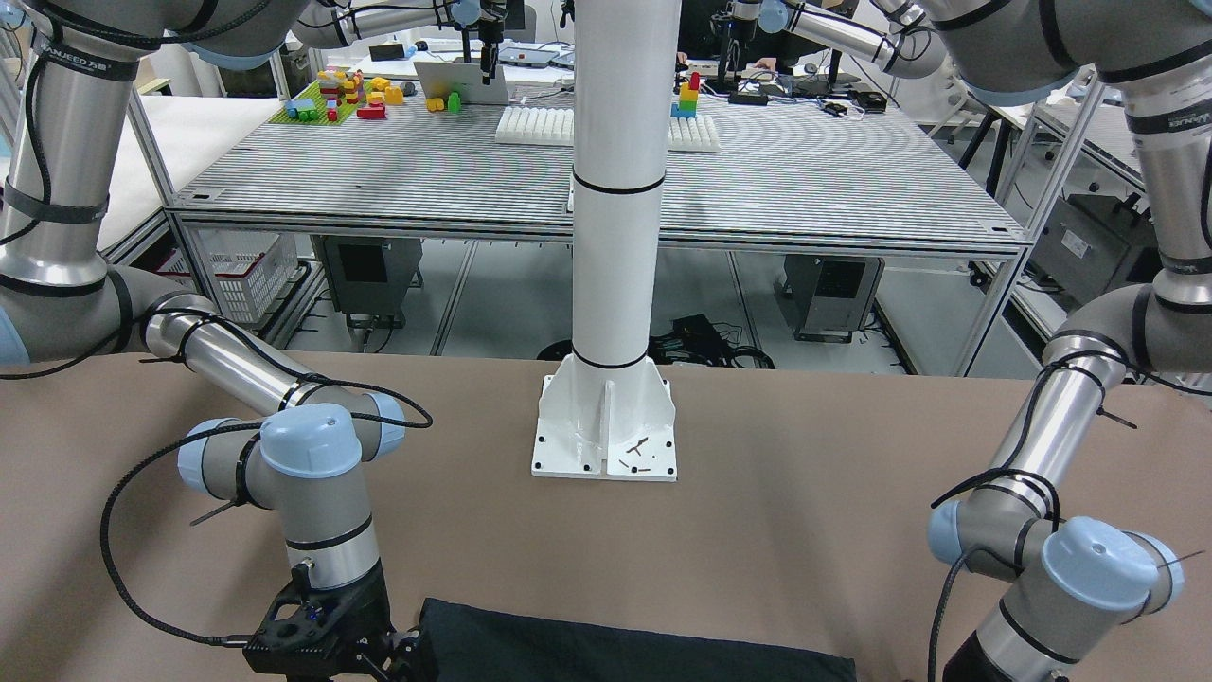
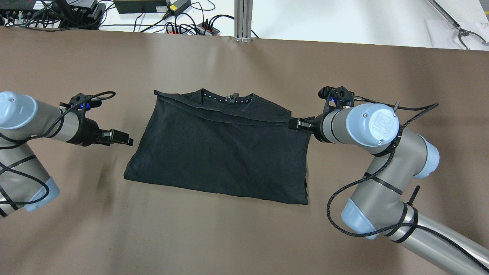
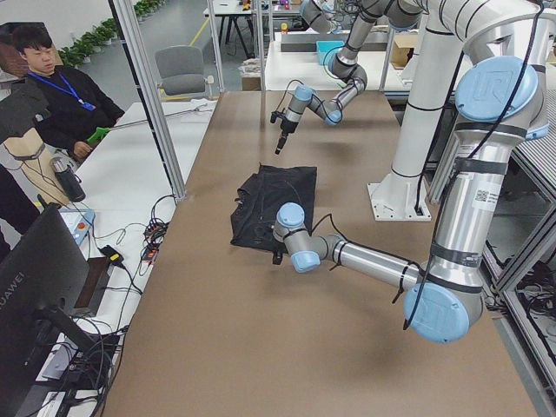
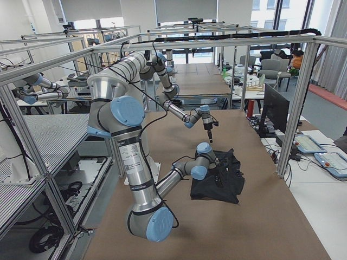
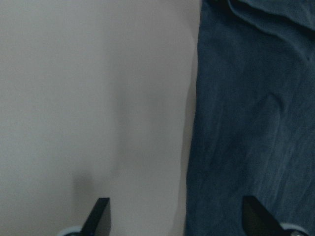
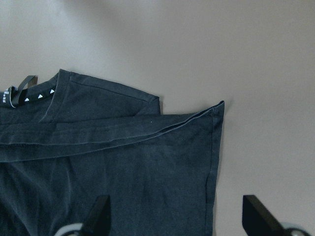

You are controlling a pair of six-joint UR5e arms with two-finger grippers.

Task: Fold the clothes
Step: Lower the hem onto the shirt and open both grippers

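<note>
The clothes (image 2: 221, 152) are one black garment lying folded into a rough rectangle on the brown table, collar toward the far edge. My left gripper (image 2: 128, 139) hovers just off its left edge. In the left wrist view this gripper (image 5: 175, 216) is open, with the cloth edge (image 5: 256, 123) running between its fingers. My right gripper (image 2: 300, 124) sits at the garment's upper right corner. Seen from the right wrist, it (image 6: 175, 216) is open above the cloth (image 6: 123, 172), gripping nothing. The garment's far hem (image 1: 615, 654) shows at the bottom of the front-facing view.
The white pillar's base plate (image 1: 606, 436) is bolted to the table on the robot's side. Cables and power strips (image 2: 183, 23) lie beyond the far table edge. A person (image 3: 52, 95) sits past that edge. Brown table (image 2: 229, 236) surrounds the garment.
</note>
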